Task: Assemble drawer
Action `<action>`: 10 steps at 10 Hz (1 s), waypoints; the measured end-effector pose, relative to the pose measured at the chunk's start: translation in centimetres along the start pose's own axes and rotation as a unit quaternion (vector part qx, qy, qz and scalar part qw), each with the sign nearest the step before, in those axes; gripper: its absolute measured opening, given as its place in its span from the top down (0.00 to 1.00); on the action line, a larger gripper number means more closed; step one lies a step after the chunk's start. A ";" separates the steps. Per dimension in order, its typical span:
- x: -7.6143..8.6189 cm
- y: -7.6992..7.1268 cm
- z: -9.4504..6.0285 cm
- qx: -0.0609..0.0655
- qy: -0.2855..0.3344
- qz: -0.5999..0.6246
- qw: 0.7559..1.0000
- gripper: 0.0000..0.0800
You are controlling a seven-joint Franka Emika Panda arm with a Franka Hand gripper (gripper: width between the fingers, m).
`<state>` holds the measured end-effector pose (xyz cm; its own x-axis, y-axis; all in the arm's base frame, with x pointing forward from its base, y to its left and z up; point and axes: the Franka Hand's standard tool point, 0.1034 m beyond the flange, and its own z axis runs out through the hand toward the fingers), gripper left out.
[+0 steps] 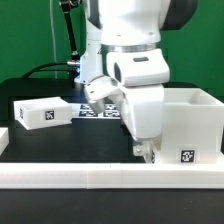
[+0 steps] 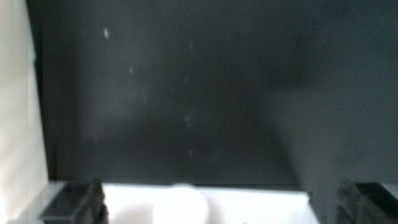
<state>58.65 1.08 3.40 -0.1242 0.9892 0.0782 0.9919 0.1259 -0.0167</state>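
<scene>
The large hollow white housing stands at the exterior view's right, a tag on its front. One small tray lies at the left. My gripper hangs low by the housing's left wall. In the wrist view my gripper has its fingers wide apart. A blurred white part with a rounded bump lies between them, with a gap on one side. I cannot tell which drawer part it is.
A long white border rail runs along the table's front edge. The marker board lies behind the arm. A white strip runs along one edge of the wrist view over the dark table.
</scene>
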 end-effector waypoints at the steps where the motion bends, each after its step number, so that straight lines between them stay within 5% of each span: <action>1: -1.2 -0.2 -0.1 0.000 -0.001 0.000 1.000 0.19; 3: -3.3 -0.3 -0.9 -0.009 -0.003 0.004 1.000 0.19; 5: -5.4 -1.3 -2.4 -0.039 -0.010 0.024 0.999 0.19; 7: -7.2 -4.2 -3.5 -0.058 -0.017 0.050 0.997 0.19; 10: -8.5 -9.1 -3.7 -0.060 -0.023 0.077 0.995 0.19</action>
<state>50.78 -8.74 6.61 0.0312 0.9988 0.0379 0.9950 -0.0346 0.0937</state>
